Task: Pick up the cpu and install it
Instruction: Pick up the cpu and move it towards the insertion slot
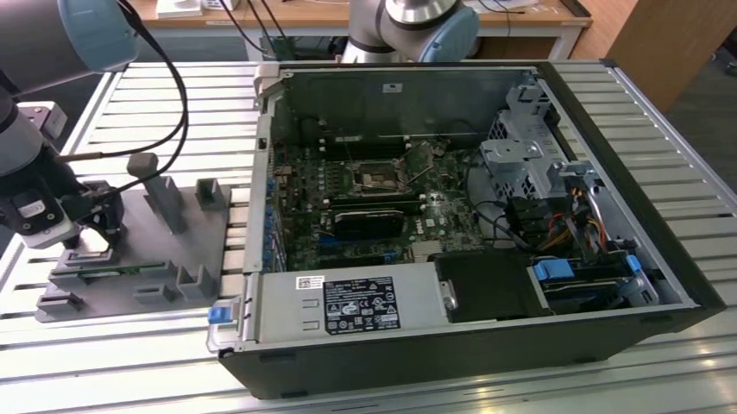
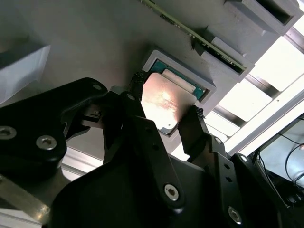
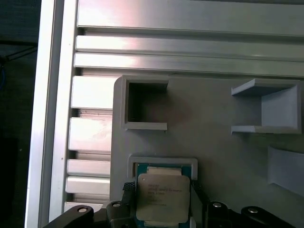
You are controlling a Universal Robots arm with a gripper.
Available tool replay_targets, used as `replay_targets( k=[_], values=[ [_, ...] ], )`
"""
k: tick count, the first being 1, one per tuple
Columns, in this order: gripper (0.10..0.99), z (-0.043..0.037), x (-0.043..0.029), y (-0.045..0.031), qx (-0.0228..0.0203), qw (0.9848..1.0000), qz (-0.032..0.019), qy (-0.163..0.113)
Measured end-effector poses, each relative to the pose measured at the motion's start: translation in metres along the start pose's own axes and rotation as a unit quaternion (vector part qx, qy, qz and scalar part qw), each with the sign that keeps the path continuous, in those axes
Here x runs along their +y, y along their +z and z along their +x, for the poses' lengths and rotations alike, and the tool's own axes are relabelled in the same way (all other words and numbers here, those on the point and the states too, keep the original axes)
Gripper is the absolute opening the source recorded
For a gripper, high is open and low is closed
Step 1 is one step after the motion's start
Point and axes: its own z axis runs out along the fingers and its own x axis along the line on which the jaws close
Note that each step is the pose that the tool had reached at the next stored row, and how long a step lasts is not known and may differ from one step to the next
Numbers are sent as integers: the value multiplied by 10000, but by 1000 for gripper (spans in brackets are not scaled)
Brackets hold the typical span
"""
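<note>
While the open black computer case (image 1: 461, 345) lies well apart toward the exterior view's right, the arm's black gripper (image 1: 92, 237) works at the grey plastic tray (image 1: 173, 250) on the exterior view's left. In both wrist views its two black fingers (image 2: 135, 95) stand open at opposite edges of the cpu (image 3: 161, 197), a small flat square chip with a silvery metal top, so the gripper (image 3: 161, 190) is not yet clamped on it. The chip sits at its raised square pocket (image 3: 161, 160) in the tray and is not yet lifted out of it, teal showing in the pocket beyond it.

The pick-up step looks to be in hand, and installation is not begun: the black-framed motherboard socket (image 1: 374, 177) stands uncovered. Any further move calls for a level, firm hold, a straight rise clear of the pocket walls, and exact squaring with the socket.
</note>
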Motion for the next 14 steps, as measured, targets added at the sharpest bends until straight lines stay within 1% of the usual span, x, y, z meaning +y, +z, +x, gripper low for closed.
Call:
replay_targets(
  k=[5,7,14],
  values=[
    [576,1,6,1,2,10000,1,0],
    [529,1,7,3,3,10000,1,0],
    [529,1,7,6,1,10000,0,0]
  ],
)
